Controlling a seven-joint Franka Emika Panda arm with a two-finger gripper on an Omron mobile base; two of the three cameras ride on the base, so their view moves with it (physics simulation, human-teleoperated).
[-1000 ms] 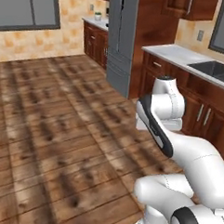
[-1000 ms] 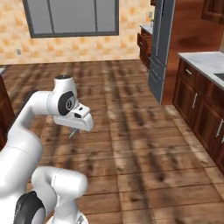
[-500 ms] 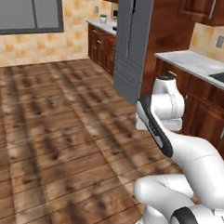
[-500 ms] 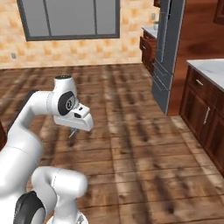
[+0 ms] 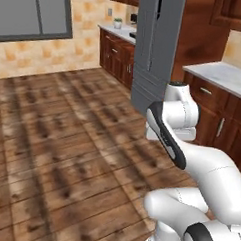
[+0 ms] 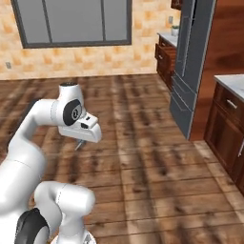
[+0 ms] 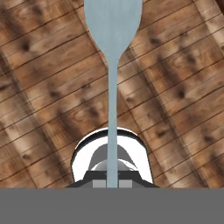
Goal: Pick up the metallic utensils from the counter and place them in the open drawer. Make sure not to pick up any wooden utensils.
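My gripper [image 7: 112, 183] is shut on a slim all silver-grey metallic utensil [image 7: 113, 65]. Its thin handle runs up from between the jaws to a broad flat end, hanging over the wooden plank floor. From the right base camera the gripper [image 6: 82, 141] hangs low in front of the folded arm, and the utensil's tip [image 6: 79, 145] pokes down below it. The open drawer and the wooden utensils are out of view.
A tall grey fridge [image 5: 157, 49] [image 6: 188, 62] stands ahead on the right. Reddish-brown cabinets with a marble top [image 5: 221, 76] [image 6: 232, 83] flank it, and more cabinets [image 5: 117, 53] run along the right wall towards a window [image 6: 71, 21]. Open plank floor [image 5: 56, 139] lies ahead.
The whole scene has slid across both base views, so the base has moved; the sink has left the picture. The arm keeps its folded pose with the utensil still gripped.
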